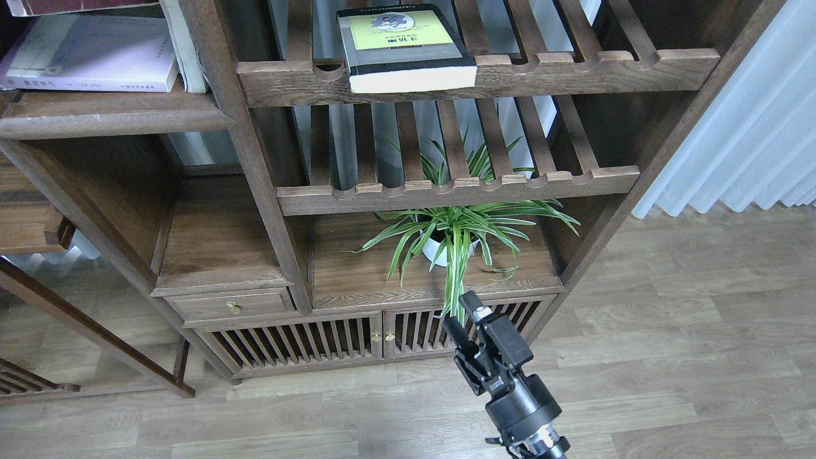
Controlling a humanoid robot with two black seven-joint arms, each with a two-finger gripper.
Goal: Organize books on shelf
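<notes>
Between books, probably: right hand [460, 318] low near the spider plant [456, 236], fingers parted, holding nothing. Next, likely staying low in front of the cabinet doors for a moment.

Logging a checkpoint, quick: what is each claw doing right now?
Left claw: not in view.
Right claw: open and empty, low in front of the cabinet doors, touching nothing.
</notes>
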